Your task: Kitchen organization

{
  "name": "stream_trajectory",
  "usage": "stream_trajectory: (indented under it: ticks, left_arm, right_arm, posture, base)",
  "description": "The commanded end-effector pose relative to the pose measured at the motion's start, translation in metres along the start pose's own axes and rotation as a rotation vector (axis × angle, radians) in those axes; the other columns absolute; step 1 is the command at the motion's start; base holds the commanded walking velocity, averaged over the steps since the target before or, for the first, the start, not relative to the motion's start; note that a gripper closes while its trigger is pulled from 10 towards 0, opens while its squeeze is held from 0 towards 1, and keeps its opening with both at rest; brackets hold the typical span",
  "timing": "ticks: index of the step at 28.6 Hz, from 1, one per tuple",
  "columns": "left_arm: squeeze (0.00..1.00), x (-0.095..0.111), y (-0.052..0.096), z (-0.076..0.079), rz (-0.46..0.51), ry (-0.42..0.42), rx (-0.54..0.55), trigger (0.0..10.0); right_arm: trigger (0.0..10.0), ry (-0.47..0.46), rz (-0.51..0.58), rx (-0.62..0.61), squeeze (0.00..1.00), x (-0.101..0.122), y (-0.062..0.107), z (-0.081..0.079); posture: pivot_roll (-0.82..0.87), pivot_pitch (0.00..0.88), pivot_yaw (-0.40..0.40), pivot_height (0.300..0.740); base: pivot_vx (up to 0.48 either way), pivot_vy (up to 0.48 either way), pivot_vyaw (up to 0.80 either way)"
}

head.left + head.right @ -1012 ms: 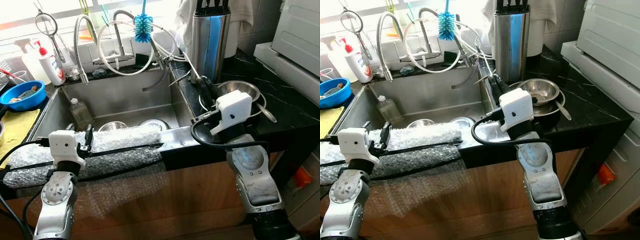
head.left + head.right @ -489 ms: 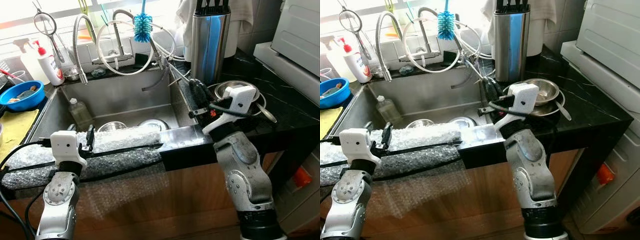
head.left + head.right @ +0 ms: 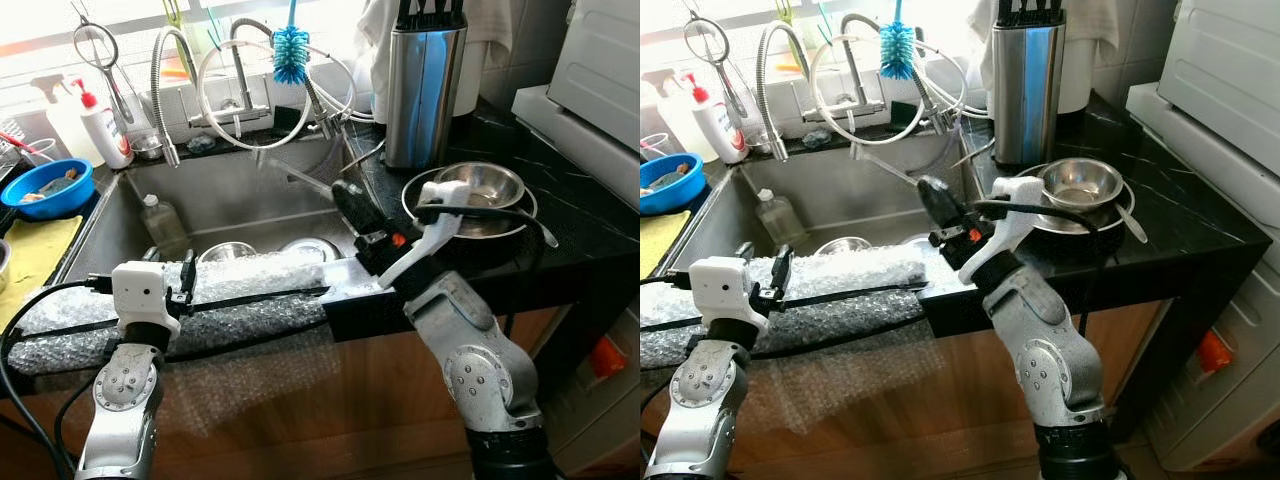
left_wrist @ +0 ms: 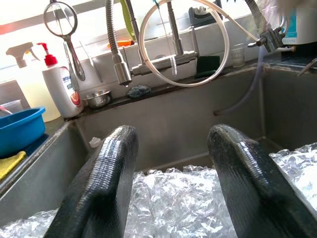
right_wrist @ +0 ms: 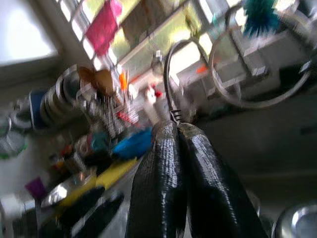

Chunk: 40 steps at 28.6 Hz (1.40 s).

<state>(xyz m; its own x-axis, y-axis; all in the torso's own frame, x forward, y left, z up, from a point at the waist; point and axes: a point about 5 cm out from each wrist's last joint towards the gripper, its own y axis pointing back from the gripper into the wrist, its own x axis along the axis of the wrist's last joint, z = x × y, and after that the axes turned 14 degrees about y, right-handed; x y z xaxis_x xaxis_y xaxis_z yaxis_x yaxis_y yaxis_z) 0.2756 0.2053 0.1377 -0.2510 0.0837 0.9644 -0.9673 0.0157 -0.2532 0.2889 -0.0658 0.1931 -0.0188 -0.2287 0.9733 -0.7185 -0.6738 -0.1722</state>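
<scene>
Sink [image 3: 230, 200]: steel basin, which we took to be the work area; two steel bowls [image 3: 228, 252] lay at its bottom beside a plastic bottle [image 3: 160, 222] near the left wall.
Right gripper [image 3: 345, 198]: raised over the sink's right edge, long black fingers pressed together with a long thin metal utensil between them; the right wrist view confirmed them clenched on it.
Key relation: the bowls lay below and to the left of the right gripper, whose fingers pointed up and back toward the taps. We judged the right arm the better placed, though it would have to tip downward and part its fingers first.
Left gripper [image 3: 183, 277]: resting on the bubble wrap [image 3: 230, 290] over the sink's front rim, fingers [image 4: 111, 183] spread apart and holding nothing, aimed across the basin at the back wall.
Counter stack [image 3: 478, 187]: a steel bowl nested in a dark pan on the black counter, just right of the right arm's wrist, with a spoon handle jutting off its right side.
Knife block [image 3: 422, 85]: tall steel cylinder, upright behind the stack.
Back ledge: coiled faucet hoses [image 3: 240, 90], a blue bottle brush [image 3: 291, 52], a hanging strainer [image 3: 95, 48], and a soap dispenser [image 3: 105, 125].
Far left: blue bowl [image 3: 45, 187] above a yellow cloth [image 3: 35, 255].
Step judged: reaching toward the sink; utensil already gripped.
</scene>
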Motion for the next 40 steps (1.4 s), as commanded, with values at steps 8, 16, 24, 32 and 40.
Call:
stream_trajectory:
  ticks: [8, 16, 24, 32, 40]
  left_arm:
    - [0.0, 0.005, 0.0, 0.0, 0.023, -0.051, -0.015, 10.0]
    - [0.0, 0.008, -0.002, 0.006, 0.039, -0.079, -0.041, 10.0]
    - [0.0, 0.012, -0.003, 0.012, 0.062, -0.147, -0.075, 10.0]
    - [0.0, 0.015, -0.005, 0.019, 0.082, -0.215, -0.121, 10.0]
    - [0.0, 0.019, -0.006, 0.027, 0.107, -0.287, -0.175, 10.0]
  right_arm:
    - [10.0, -0.098, 0.01, 0.117, 0.0, -0.001, -0.002, -0.015]
    - [10.0, -0.149, 0.079, 0.213, 0.0, 0.016, -0.005, -0.02]
    - [10.0, -0.139, 0.024, 0.183, 0.0, 0.007, -0.005, -0.017]
    - [10.0, -0.014, -0.085, 0.038, 0.0, -0.012, -0.011, -0.005]
    - [10.0, -0.044, -0.095, -0.034, 0.0, -0.013, -0.019, 0.002]
  posture:
    - [-0.08, 0.0, 0.107, 0.74]
    - [-0.08, 0.0, 0.103, 0.74]
    - [-0.08, 0.0, 0.098, 0.74]
    - [-0.07, 0.0, 0.098, 0.74]
    - [-0.07, 0.0, 0.091, 0.74]
  base:
    - [0.0, 0.0, 0.0]
    - [0.0, 0.0, 0.0]
    - [0.0, 0.0, 0.0]
    - [0.0, 0.0, 0.0]
    - [0.0, 0.0, 0.0]
